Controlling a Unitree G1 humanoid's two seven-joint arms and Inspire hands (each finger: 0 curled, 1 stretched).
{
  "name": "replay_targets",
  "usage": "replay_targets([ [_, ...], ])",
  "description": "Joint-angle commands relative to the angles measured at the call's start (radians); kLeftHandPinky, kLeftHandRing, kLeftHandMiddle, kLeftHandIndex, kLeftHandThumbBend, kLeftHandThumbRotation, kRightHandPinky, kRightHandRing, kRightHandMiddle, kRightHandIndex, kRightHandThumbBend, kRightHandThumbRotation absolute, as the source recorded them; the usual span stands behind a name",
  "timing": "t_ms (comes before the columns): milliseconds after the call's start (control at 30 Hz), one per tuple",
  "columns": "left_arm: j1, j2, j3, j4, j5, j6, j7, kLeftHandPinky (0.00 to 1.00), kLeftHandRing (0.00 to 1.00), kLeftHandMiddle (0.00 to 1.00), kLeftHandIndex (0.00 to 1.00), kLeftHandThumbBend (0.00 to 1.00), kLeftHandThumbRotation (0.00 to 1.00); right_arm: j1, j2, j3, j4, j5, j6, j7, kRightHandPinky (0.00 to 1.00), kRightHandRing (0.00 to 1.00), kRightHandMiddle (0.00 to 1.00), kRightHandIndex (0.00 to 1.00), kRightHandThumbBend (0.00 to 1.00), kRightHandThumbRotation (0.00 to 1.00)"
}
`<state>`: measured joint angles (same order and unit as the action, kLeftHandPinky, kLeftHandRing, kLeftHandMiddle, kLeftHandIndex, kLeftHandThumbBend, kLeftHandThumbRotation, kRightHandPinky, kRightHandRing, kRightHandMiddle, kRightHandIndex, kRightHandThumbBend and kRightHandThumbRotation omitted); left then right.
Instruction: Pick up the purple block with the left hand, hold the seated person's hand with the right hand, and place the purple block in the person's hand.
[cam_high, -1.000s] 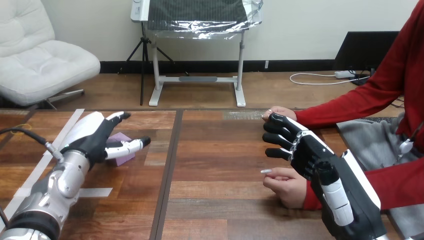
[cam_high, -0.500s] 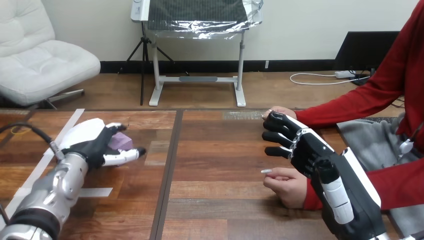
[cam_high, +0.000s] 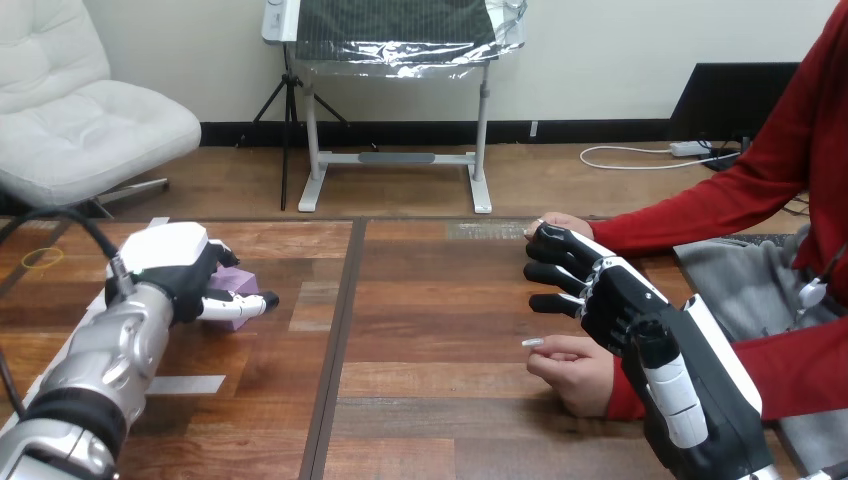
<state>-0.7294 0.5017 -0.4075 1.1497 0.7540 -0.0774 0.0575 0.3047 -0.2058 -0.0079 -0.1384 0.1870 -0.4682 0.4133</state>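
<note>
Right hand (cam_high: 640, 335) hovers with fingers spread, just beside the person's nearer hand (cam_high: 570, 372), unmoved. Further back, the left hand (cam_high: 175, 270) has curled fingers and thumb round the purple block (cam_high: 238, 284) on the desk (cam_high: 430, 330); the block is mostly covered, its long axis impossible to tell.

The left robot hand (cam_high: 172, 265) hides most of the purple block (cam_high: 243, 282).
</note>
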Motion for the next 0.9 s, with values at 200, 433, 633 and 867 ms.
replay_targets([
  [200,-0.104,0.006,-0.074,0.011,0.052,0.044,-0.016,0.80,0.81,0.81,0.79,0.72,0.74,-0.073,-0.014,-0.014,-0.016,0.000,-0.018,0.000,0.77,0.85,0.87,0.87,0.85,1.00],
  [433,-0.110,0.006,-0.089,0.011,0.056,0.052,-0.024,0.80,0.79,0.79,0.77,0.74,0.76,-0.079,-0.012,-0.013,-0.014,0.007,-0.021,0.004,0.77,0.85,0.87,0.87,0.85,1.00],
  [633,-0.110,0.011,-0.097,0.002,0.052,0.052,-0.030,0.74,0.77,0.76,0.74,0.73,0.76,-0.081,-0.012,-0.014,-0.014,0.008,-0.019,0.004,0.77,0.85,0.87,0.87,0.85,1.00],
  [867,-0.111,0.015,-0.104,-0.003,0.050,0.049,-0.035,0.62,0.68,0.69,0.69,0.72,0.76,-0.084,-0.012,-0.016,-0.009,0.004,-0.027,0.003,0.77,0.85,0.87,0.87,0.86,1.00],
])
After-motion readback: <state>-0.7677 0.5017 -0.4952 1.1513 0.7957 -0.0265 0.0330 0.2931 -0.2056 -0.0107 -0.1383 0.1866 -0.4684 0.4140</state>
